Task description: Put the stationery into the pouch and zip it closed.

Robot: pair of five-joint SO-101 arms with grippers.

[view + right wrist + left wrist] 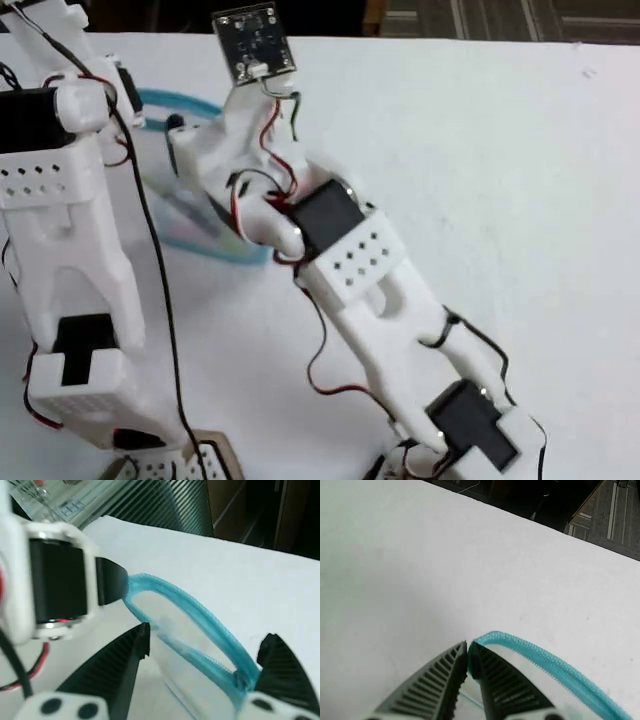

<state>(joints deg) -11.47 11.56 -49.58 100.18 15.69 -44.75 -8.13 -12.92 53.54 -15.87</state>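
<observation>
At the left gripper (468, 652): ribbed dark fingers (437, 682) pinched shut, tip to tip, on the very end of the pouch's (545, 666) teal zip edge. From that pinch, teal edge lifting off the white table (420, 555) and running away in a raised loop.

At the right gripper (207, 632): spread wide, one black finger (125, 667) on each side of the pouch's raised teal edge; contact with it impossible to judge. Farther along the same edge in the right wrist view, the left gripper clamped on its end, just beside a white-and-black motor housing (55, 580).

In the high view: pouch (185, 103) in the upper left of the frame, mostly under the right arm (350, 260), teal showing as a curve above the wrist and as another strip left of centre below it. Left arm (60, 220) down the left edge of the frame. Right arm on a diagonal from the lower right to the upper centre, its small camera board (255, 45) at the top. Contents of the pouch hidden.
</observation>
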